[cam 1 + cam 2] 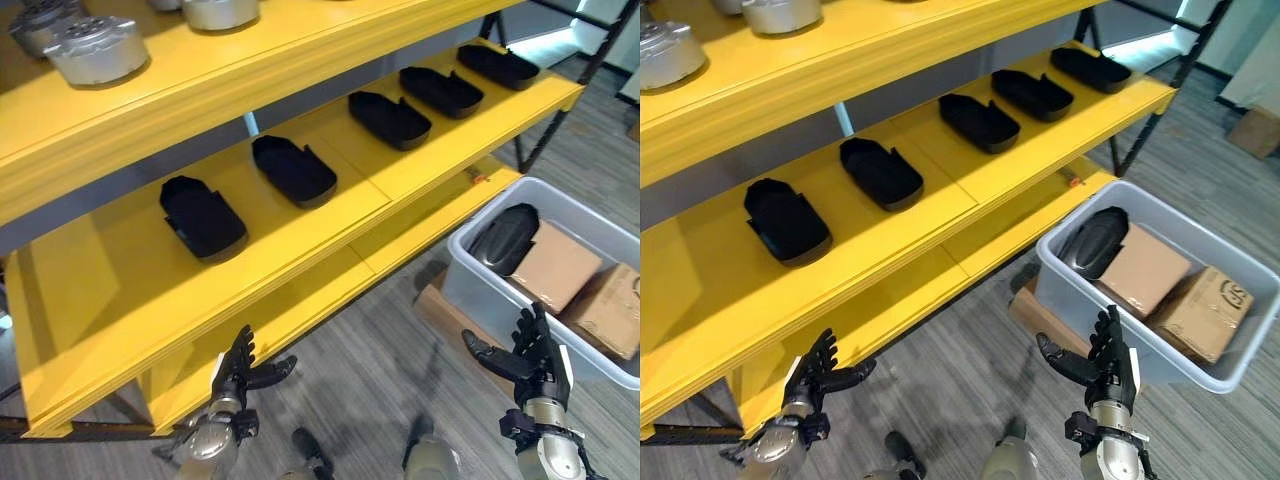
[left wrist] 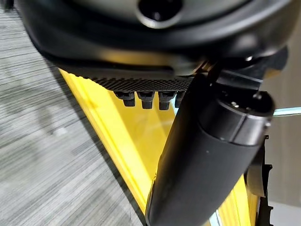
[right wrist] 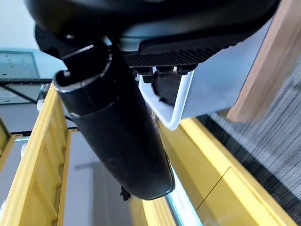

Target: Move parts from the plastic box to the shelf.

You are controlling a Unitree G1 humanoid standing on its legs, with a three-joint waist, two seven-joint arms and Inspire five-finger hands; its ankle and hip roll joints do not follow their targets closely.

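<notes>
— Fingers first: how do they stand on each hand?

— Straight and spread on both, holding nothing. The left hand (image 1: 236, 372) is low in front of the yellow shelf (image 1: 300, 245), with its thumb stuck out sideways. The right hand (image 1: 530, 360) is raised just beside the near wall of the plastic box (image 1: 470, 285), thumb pointing towards the shelf. I cannot tell whether it touches the wall.

— How many parts are on the shelf?

— Five black parts on the middle board, in one row running from the near left to the far right: the first part (image 1: 202, 217), the second part (image 1: 294, 170), the third part (image 1: 389, 119), the fourth part (image 1: 441, 91) and the fifth part (image 1: 498, 66). They lie apart from one another, none touching.

— And in the box?

— One black part (image 1: 505, 238) is there, leaning in the corner nearest the shelf. Beside it are two cardboard boxes: the flat carton (image 1: 555, 266), touching the black part, and the second carton (image 1: 610, 308) further right.

— Anything on the top board?

— Silver metal pieces. I count two at the left, the front metal piece (image 1: 97, 48) and another (image 1: 40, 22) behind it, half hidden, and a third metal piece (image 1: 220, 12) further along, cut off by the edge. The box stands on a brown board (image 1: 440, 310) on the grey floor (image 1: 380, 370).
</notes>
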